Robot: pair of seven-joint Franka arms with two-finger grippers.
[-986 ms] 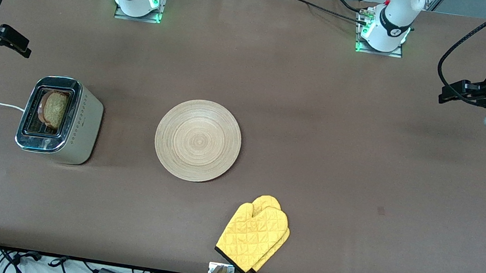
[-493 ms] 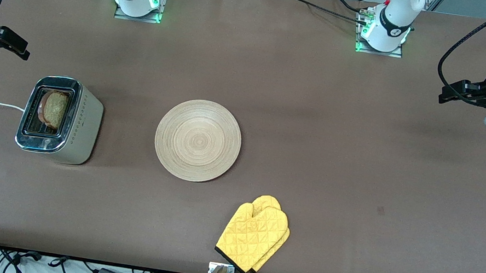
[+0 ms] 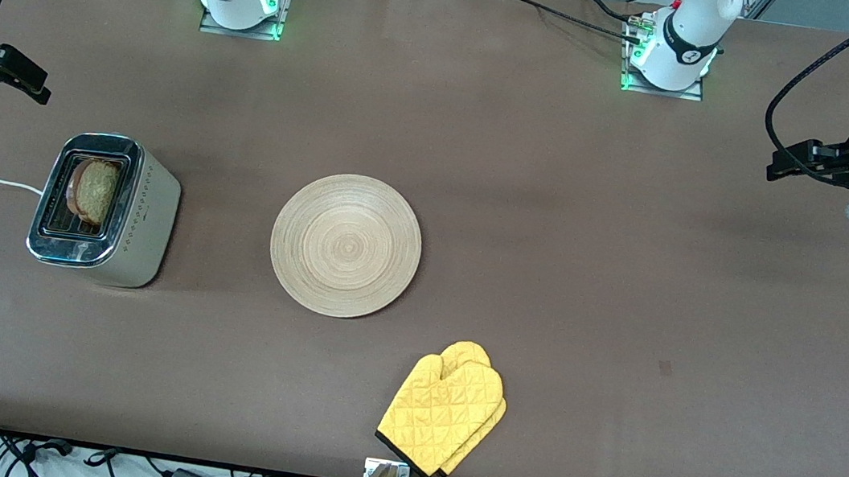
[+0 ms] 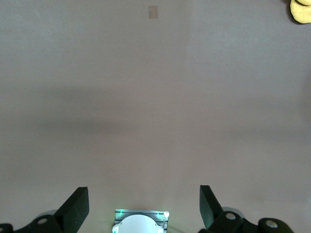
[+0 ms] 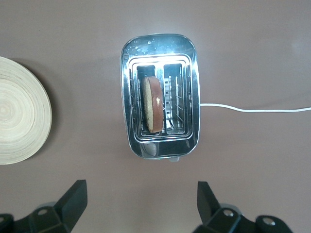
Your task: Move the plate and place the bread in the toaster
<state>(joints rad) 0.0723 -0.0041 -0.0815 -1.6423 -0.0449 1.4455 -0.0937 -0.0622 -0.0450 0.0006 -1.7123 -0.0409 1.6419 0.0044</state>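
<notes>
**Bread Seated in Toaster; Both Arms Clear of the Work Area**

Change from earlier frames: the right gripper [image 3: 34,87] has drifted slightly toward the right arm's end of the table over the last second. The left gripper [image 3: 782,165], the plate, the toaster and the mitt hold their positions.

Current state, front view: taking the plate [image 3: 346,245] as the clock centre, with 12 o'clock toward the robot bases, the toaster [image 3: 106,209] stands at 9 o'clock, well apart from it. The bread [image 3: 92,190] stands on edge in one slot of the toaster. A yellow oven mitt [image 3: 443,413] lies at about 5 o'clock from the plate, near the table [image 3: 588,291] edge closest to the camera. The right gripper hangs in the air at about 11 o'clock from the toaster. The left gripper hangs over the left arm's end of the table, at about 2 o'clock from the plate.

View-specific detail: the right wrist view looks straight down into the toaster [image 5: 160,94] and shows both slots, with the bread [image 5: 153,104] in the slot nearer the plate [image 5: 22,116] and the white cord [image 5: 255,109] leaving the body. Both right fingers [image 5: 73,201] stand wide apart, holding nothing. The left wrist view shows bare table, a corner of the mitt [image 4: 301,10], and the left fingers [image 4: 77,206] likewise spread and empty.
</notes>
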